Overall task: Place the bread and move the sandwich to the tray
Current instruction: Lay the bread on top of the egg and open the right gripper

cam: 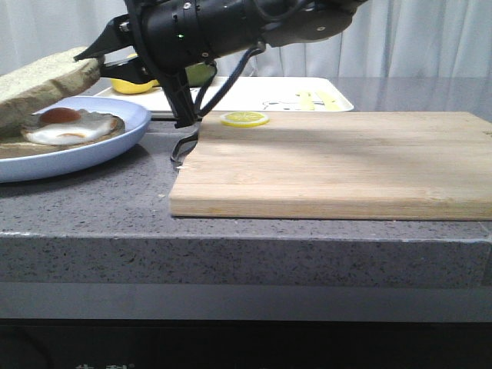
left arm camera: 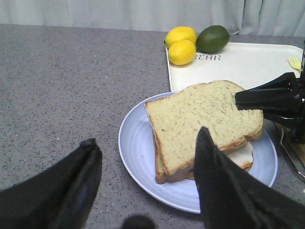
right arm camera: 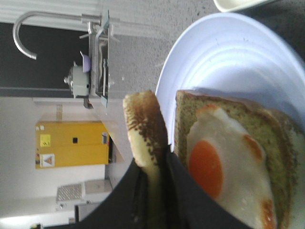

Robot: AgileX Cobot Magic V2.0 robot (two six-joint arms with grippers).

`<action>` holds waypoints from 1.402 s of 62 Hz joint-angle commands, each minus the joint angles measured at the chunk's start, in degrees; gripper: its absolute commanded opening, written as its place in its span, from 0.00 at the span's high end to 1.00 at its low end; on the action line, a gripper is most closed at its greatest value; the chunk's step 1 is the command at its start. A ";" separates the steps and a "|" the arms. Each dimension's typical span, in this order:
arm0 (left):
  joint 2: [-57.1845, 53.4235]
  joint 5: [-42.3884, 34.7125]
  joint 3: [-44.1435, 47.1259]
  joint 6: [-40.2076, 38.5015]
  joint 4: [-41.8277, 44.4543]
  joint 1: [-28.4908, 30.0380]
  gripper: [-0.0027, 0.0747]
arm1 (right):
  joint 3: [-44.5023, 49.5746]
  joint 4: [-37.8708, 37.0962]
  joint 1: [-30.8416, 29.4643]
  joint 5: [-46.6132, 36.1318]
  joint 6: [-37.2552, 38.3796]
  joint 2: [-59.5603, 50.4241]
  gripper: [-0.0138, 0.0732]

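Right claw (right arm camera: 155, 191) pinches the bread (right arm camera: 143, 129) – lower it square over the egg (right arm camera: 206, 167), then release; left claw (left arm camera: 143, 181) waits open

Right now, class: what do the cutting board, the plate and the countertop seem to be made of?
Cutting board: pale unfinished-looking wood, with visible grain and joined strips. Plate: light-blue glazed ceramic or possibly plastic; smooth, with faint concentric rings. Countertop: grey speckled stone or composite, with a matte finish.
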 commanded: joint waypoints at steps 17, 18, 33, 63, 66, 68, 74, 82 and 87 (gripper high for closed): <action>0.60 -4.57 -1.70 -0.10 -0.06 0.06 0.43 | -1.97 -3.43 -0.43 4.63 -0.46 -3.47 0.87; 0.60 -4.57 -1.70 -0.10 -0.06 0.06 0.43 | -1.97 -3.29 -0.43 4.48 -0.46 -3.47 0.87; 0.60 -4.57 -1.70 -0.10 -0.06 0.06 0.43 | -1.97 -1.80 -0.45 3.37 -0.46 -3.47 0.68; 0.60 -4.57 -1.70 -0.10 -0.06 0.06 0.43 | -1.97 -13.14 -4.80 3.07 -0.37 -6.26 0.26; 0.60 -4.57 -1.70 -0.10 -0.06 0.06 0.43 | -1.97 -16.34 -5.69 3.63 -0.07 -7.34 0.26; 0.60 -4.57 -1.70 -0.10 -0.06 0.06 0.43 | -1.97 -18.74 -6.33 4.50 0.63 -8.24 0.26; 0.60 -4.57 -1.70 -0.10 -0.06 0.06 0.43 | -1.97 -28.87 -8.27 7.94 3.65 -10.58 0.26; 0.60 -4.57 -1.70 -0.10 -0.06 0.06 0.43 | -1.97 -42.71 -10.14 9.38 9.25 -14.96 0.26; 0.60 -4.57 -1.70 -0.10 -0.06 0.06 0.43 | -1.97 -49.57 -10.88 9.75 11.01 -18.87 0.26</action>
